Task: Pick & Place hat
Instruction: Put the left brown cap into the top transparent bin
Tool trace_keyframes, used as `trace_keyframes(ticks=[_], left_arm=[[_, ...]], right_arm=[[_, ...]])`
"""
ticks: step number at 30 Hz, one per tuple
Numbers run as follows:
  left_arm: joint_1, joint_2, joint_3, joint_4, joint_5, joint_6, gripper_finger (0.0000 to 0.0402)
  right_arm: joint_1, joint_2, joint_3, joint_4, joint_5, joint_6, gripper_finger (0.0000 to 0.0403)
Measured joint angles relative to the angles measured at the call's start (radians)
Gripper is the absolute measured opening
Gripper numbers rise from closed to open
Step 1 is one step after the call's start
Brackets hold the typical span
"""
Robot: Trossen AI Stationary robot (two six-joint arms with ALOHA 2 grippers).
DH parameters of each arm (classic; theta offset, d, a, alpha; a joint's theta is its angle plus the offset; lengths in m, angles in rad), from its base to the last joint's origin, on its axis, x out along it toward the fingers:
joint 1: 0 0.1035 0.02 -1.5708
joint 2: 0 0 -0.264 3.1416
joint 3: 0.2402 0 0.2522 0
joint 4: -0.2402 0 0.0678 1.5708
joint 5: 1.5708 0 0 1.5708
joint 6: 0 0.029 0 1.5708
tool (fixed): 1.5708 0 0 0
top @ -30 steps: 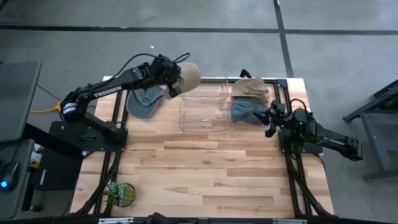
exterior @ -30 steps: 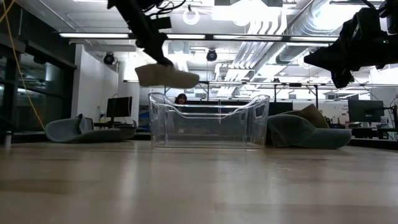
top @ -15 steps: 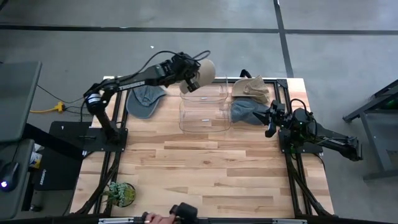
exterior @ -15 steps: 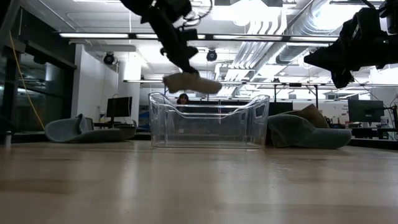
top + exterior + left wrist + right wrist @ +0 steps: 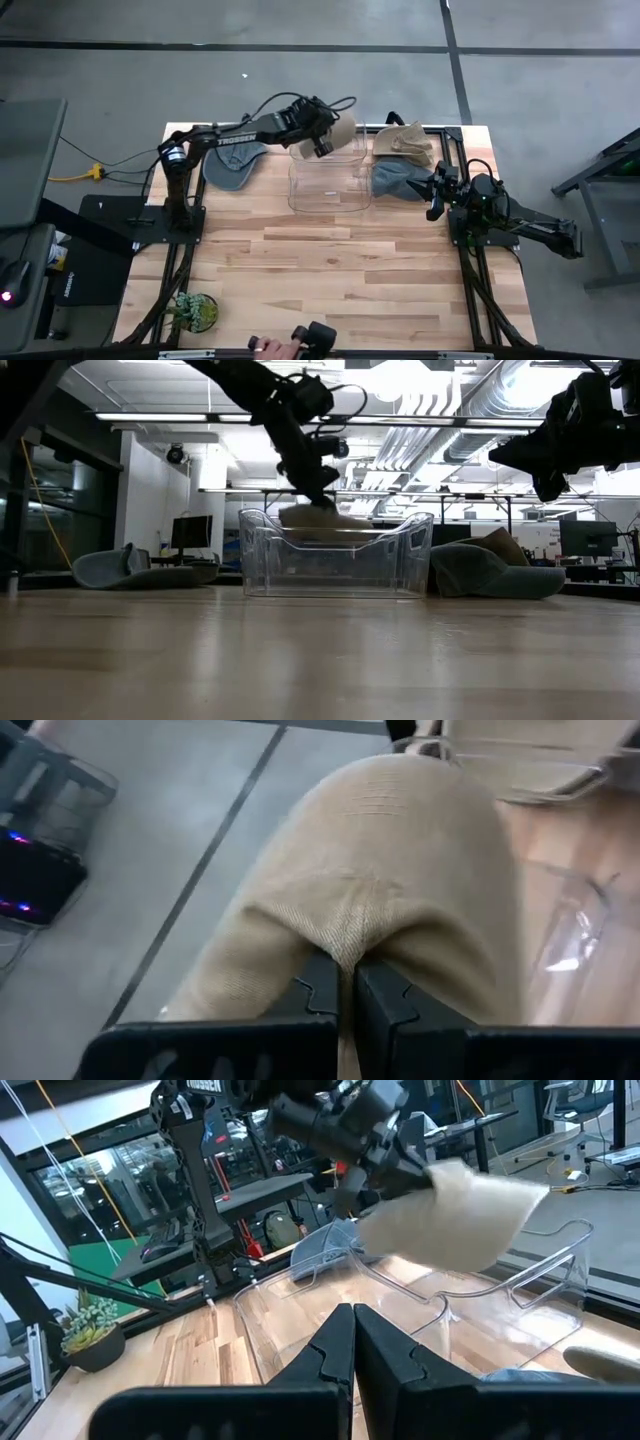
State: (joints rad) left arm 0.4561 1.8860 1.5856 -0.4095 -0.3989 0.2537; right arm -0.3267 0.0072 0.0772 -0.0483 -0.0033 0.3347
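A beige hat (image 5: 342,132) hangs over the far left part of the clear plastic bin (image 5: 327,180), with my left gripper (image 5: 324,141) shut on it. In the low view the hat (image 5: 318,517) sits at the height of the bin's rim (image 5: 335,530). In the right wrist view the hat (image 5: 455,1215) hangs above the bin's far wall. My right gripper (image 5: 433,197) waits shut at the table's right edge, level and holding nothing; its fingertips (image 5: 352,1342) are closed together. My left gripper pinches a raised fold of the hat's cloth (image 5: 345,948) between its two fingers (image 5: 320,988). The fingers come from the table's left, slanting down. The hat spreads out ahead of them, lifted clear of the table. Whether it touches the bin I cannot tell.
A grey-blue hat (image 5: 234,162) lies left of the bin. A tan hat (image 5: 404,140) and a blue-grey hat (image 5: 395,180) lie to its right, close to my right gripper. A small potted plant (image 5: 192,310) stands near left. A person's hand (image 5: 262,346) shows at the near edge.
My left gripper has carried the beige hat toward the table's right and downward, from left of the bin to over its far left part. The hat has sunk from well above the rim to rim height. A person's hand has appeared at the near edge.
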Motion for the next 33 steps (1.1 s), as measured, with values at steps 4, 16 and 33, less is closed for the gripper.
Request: trace_keyframes(ticks=[4,16,33], left_arm=[[0.0,0.001,0.0,-0.02,0.056,-0.011,0.0],[0.0,0.019,0.0,-0.096,0.117,-0.053,0.0],[-0.001,0.083,0.0,-0.058,0.11,-0.069,0.0]], right_arm=[[0.0,0.0,0.0,0.0,0.0,0.0,0.0001],[0.0,0.0,0.0,0.0,0.0,0.0,0.0001],[0.0,0.0,0.0,0.0,0.0,-0.002,0.0001]])
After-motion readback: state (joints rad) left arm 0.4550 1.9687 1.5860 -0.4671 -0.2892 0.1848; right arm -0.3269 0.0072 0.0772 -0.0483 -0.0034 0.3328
